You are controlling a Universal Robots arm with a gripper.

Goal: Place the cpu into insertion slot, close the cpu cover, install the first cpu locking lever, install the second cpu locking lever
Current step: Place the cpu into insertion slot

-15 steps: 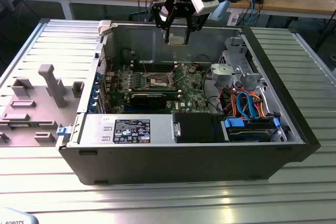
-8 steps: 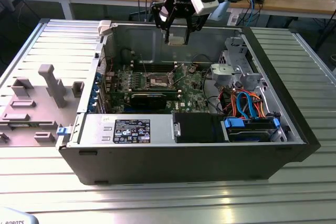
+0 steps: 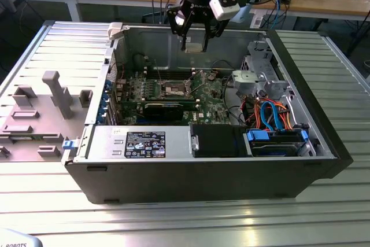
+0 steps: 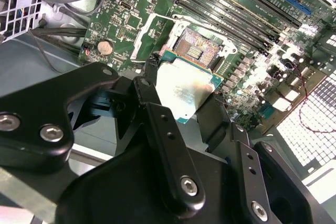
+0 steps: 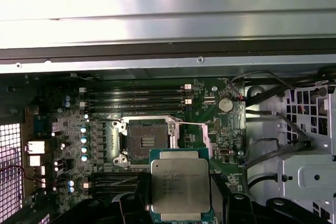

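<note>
The flat square metal-topped cpu (image 5: 180,190) is silvery-grey with a thin teal-green border. The black metal fingers (image 4: 167,145) carry silver screws. The small square insertion slot (image 5: 148,141) is dark inside a silver rim, set in the green circuit board (image 5: 210,114). Blue and orange cables (image 3: 272,114) lie in the grey steel case (image 3: 144,44). The ribbed metal counter (image 3: 173,224) is striped silver.

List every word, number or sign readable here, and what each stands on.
"ROBOTS" reads clearly on the pale rounded part in the bottom left corner of the exterior view.
The label on the power supply: print too small.
The cpu top, held in the gripper: faint lines, unreadable.
The circuit board: markings too small.
</note>
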